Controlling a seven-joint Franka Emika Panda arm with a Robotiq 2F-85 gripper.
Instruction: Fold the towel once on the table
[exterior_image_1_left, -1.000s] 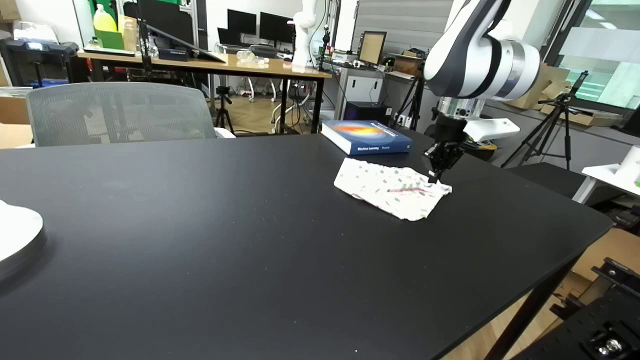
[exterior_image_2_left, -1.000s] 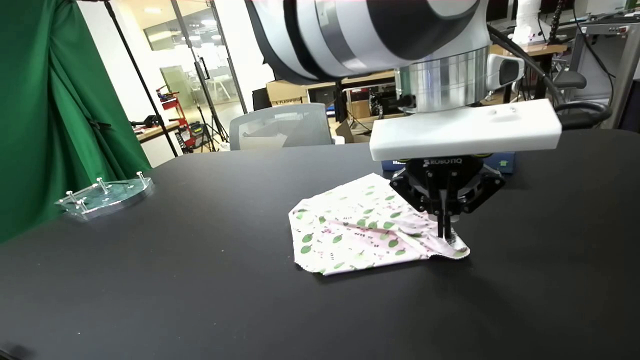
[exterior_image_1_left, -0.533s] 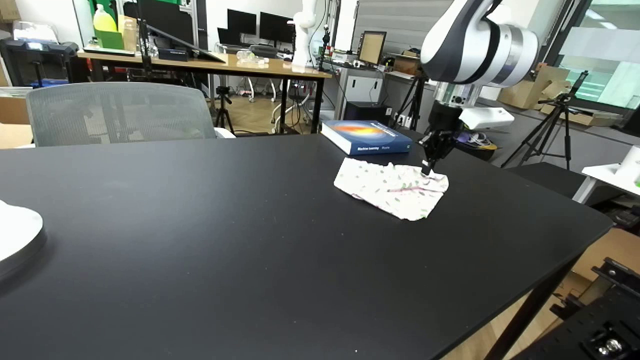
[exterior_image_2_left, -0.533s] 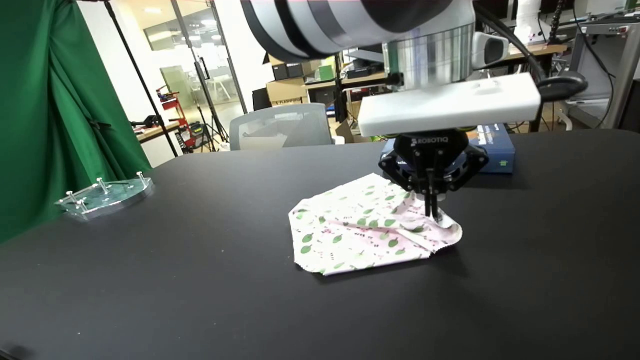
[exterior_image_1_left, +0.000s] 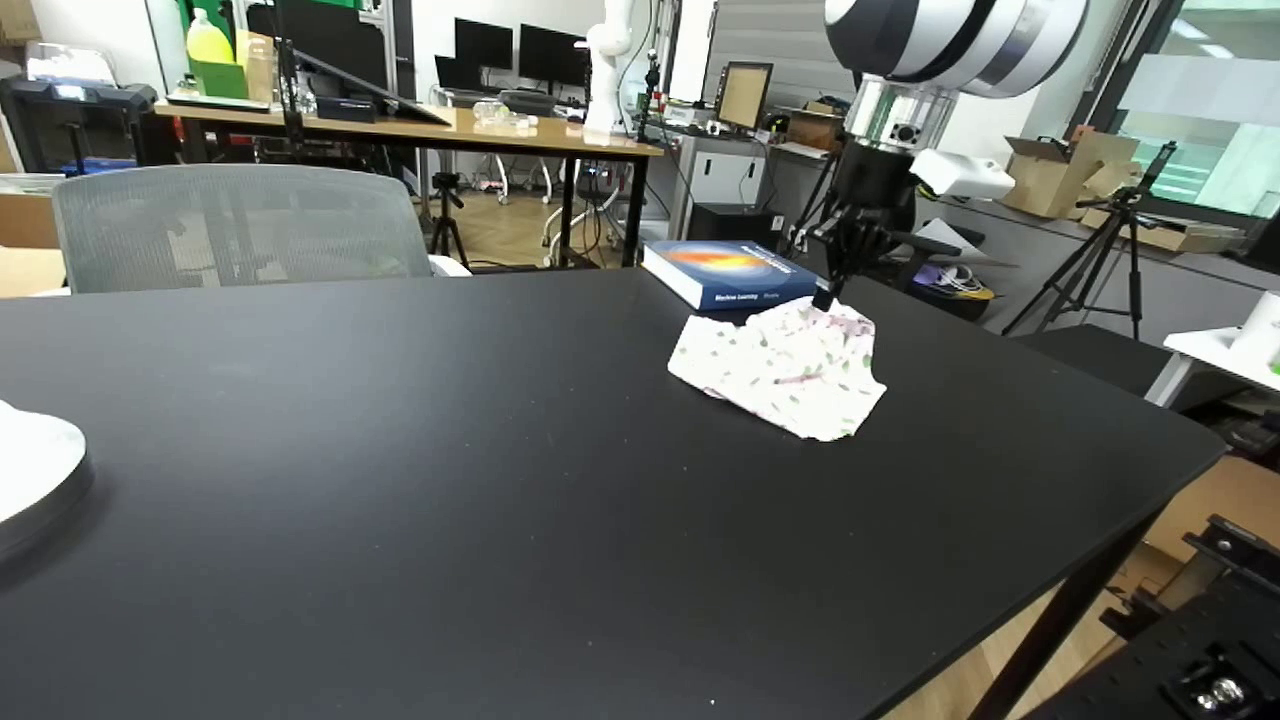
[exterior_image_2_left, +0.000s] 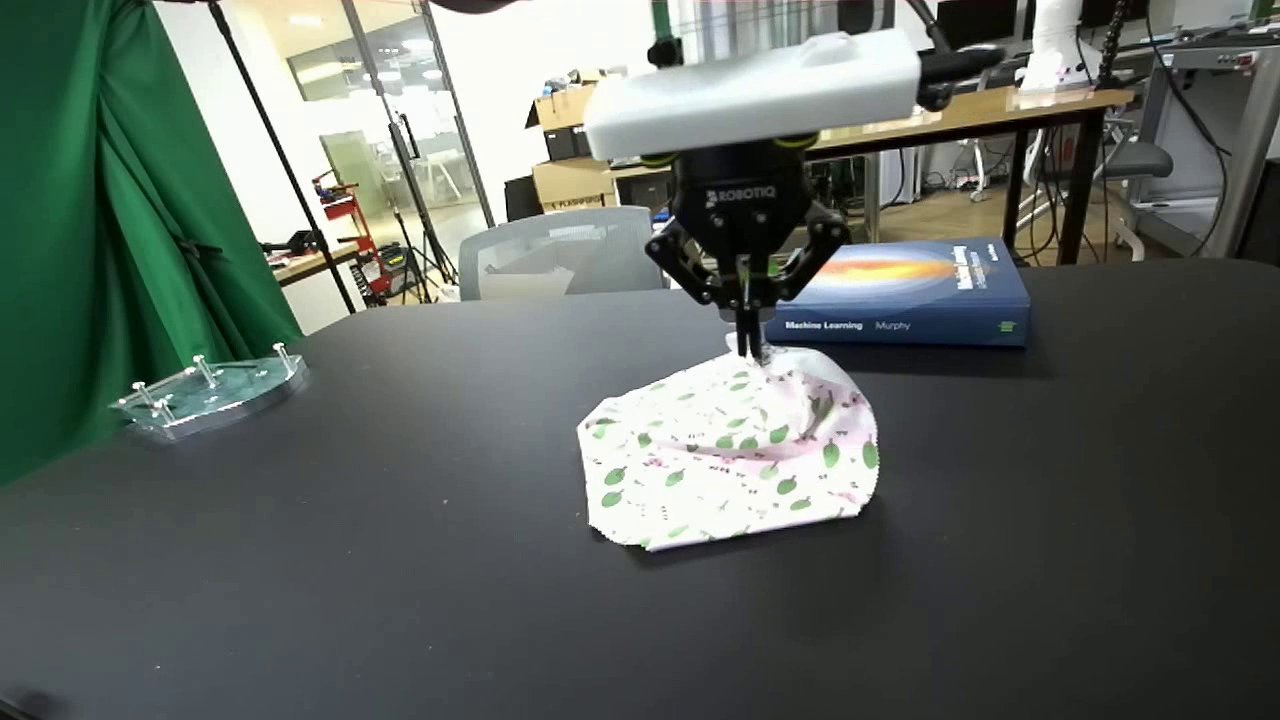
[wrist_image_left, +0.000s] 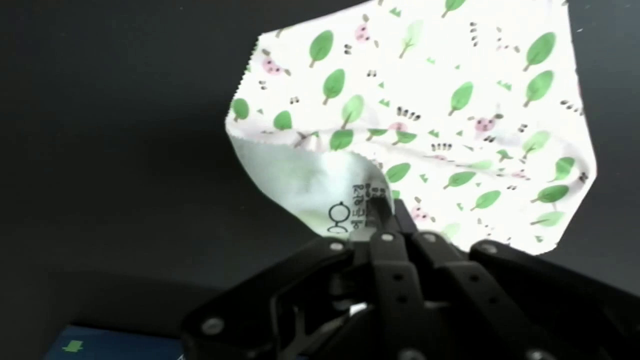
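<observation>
Gripper (exterior_image_2_left: 749, 352) shifted toward the blue book (exterior_image_2_left: 900, 300) since the earlier frame, drawing one corner of the towel (exterior_image_2_left: 700, 470) along. Jaws nearly together, cloth pinched between them; part of its pale reverse shows in wrist view. Remaining towel lies rumpled on the black table (exterior_image_2_left: 400, 560), near the book.

"What colours has the towel (exterior_image_2_left: 725, 455)?"

"White, scattered with green leaves, pink blobs and small dark marks. In the wrist view its reverse, toward eight o'clock, is pale with black lettering."

"And round it, in an exterior view?"

"Black table (exterior_image_2_left: 400, 560), faintly specked. At twelve o'clock the gripper (exterior_image_2_left: 749, 354), black with white letters. Between one and two, a blue book (exterior_image_2_left: 900, 285) with an orange-yellow blaze on its cover. At ten, a green curtain (exterior_image_2_left: 110, 230)."
</observation>
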